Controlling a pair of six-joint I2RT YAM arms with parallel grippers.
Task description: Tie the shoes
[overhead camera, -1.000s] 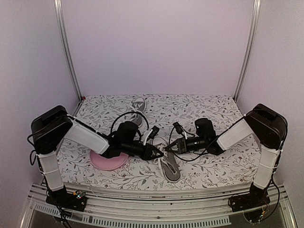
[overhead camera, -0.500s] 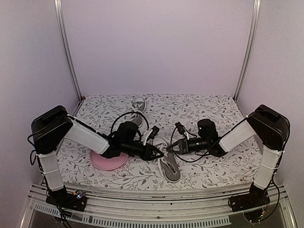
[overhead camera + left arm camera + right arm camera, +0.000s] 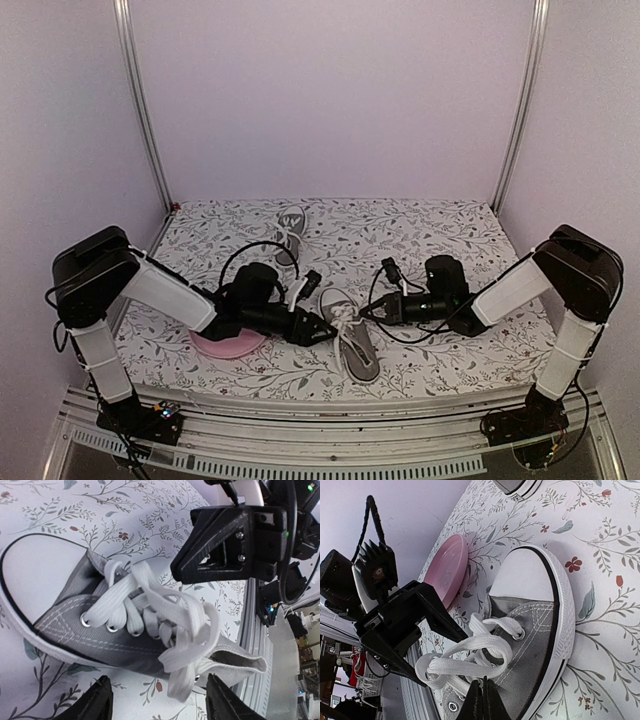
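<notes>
Fingers of the left gripper (image 3: 322, 330) are spread and empty beside the near shoe (image 3: 358, 350); the right gripper (image 3: 368, 312) is closed (other shoe (image 3: 290, 225) far back). Left wrist: the laces (image 3: 165, 610) are looped and slack, so the bow looks unfinished. Right wrist: fingertips (image 3: 482, 700) are pinched together at a strand; I cannot tell whether they hold it.

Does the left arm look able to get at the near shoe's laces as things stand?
Probably yes. The left pincer stands open right beside the near shoe, with the laces just ahead of its jaws. The right pincer, shut, sits at the laces from the opposite side and leaves this side free.
</notes>
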